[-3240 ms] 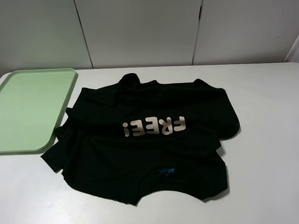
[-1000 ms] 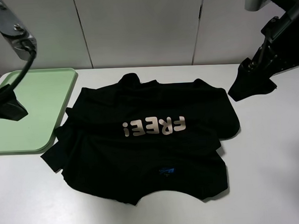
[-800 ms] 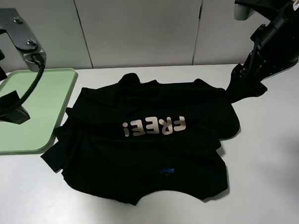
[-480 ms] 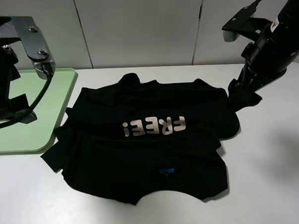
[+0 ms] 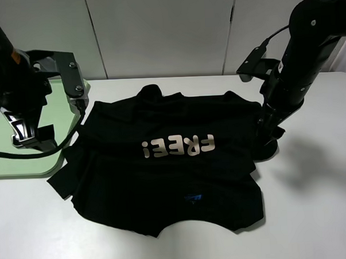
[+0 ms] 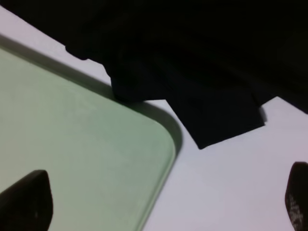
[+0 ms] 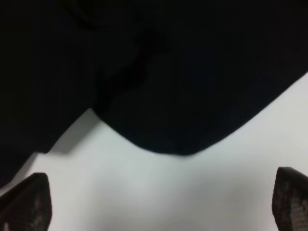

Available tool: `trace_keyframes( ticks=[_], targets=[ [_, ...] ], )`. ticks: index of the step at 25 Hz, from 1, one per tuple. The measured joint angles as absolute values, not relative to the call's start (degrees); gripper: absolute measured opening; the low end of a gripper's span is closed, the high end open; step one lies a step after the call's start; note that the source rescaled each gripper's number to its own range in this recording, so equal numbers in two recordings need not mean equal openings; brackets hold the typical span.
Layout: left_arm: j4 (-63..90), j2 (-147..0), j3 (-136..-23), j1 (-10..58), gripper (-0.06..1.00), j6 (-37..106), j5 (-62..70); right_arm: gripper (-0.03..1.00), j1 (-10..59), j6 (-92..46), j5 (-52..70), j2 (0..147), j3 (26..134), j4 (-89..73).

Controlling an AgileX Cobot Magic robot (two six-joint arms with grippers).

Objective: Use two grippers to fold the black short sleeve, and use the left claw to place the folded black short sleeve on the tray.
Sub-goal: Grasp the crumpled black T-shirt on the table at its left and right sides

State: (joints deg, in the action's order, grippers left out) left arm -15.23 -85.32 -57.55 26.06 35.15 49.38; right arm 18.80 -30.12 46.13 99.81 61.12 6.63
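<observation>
1. Look at the high view first. The tray (image 5: 19, 164) lies at 9 o'clock on the white table (image 5: 314, 203). It is pale green, and your left arm hides a big part of it.
2. The left claw (image 5: 32, 135) hangs over the tray's side nearest the shirt. In the left wrist view its jaws stand wide apart and hold nothing (image 6: 161, 204). One fingertip (image 6: 24, 202) is over the green tray (image 6: 72, 159). The other fingertip is over the white table. You cannot tell how high the claw is above them.
3. The black short sleeve (image 5: 163, 176) lies spread out in the middle of the table, not folded. It is not on the tray, but its 9 o'clock edge reaches the tray's rim. The silver "FREE!" letters (image 5: 178, 146) look upside down to you. A small blue label (image 5: 193, 197) sits at 6 o'clock from the letters. One sleeve (image 5: 60, 183) sticks out at 8 o'clock.
4. The right gripper (image 5: 269, 134) is at 3 o'clock of the shirt, by the other sleeve. In the right wrist view its jaws are wide apart too and hold nothing (image 7: 161, 202). The round black edge of the shirt (image 7: 183, 110) is just ahead of the jaws. White table shows between the two tips.
</observation>
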Motion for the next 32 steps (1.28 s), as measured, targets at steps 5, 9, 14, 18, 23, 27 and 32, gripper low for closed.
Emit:
trace_keyframes(
  ticks=[5,9,14,18,23,27,32],
  targets=[
    [-16.32,-88.48,-57.55,26.06,0.96,37.62,48.39,1.0,18.8,-31.11,43.71,104.56,61.12,7.86],
    [-16.51,-90.14,-57.55,26.06,0.96,38.2,46.66,1.0,18.8,-32.21,43.01,107.76,61.12,8.21],
    [-16.51,-90.19,-57.55,26.06,0.96,38.92,45.45,1.0,18.8,-33.37,42.39,111.14,61.12,8.34],
    [-16.51,-90.19,-57.55,26.06,0.96,39.03,45.45,1.0,18.8,-33.5,41.97,112.64,61.12,8.34],
    [-16.51,-90.19,-57.55,26.06,0.96,39.53,45.44,0.99,18.8,-33.51,41.35,113.03,61.12,8.52],
    [-16.51,-91.27,-57.55,26.06,0.96,42.17,45.27,0.96,18.8,-33.56,41.12,113.03,61.12,8.52],
    [-19.08,-97.63,-57.6,26.06,0.96,42.67,44.35,0.96,18.8,-33.56,41.05,113.03,61.12,8.52]
  ],
)
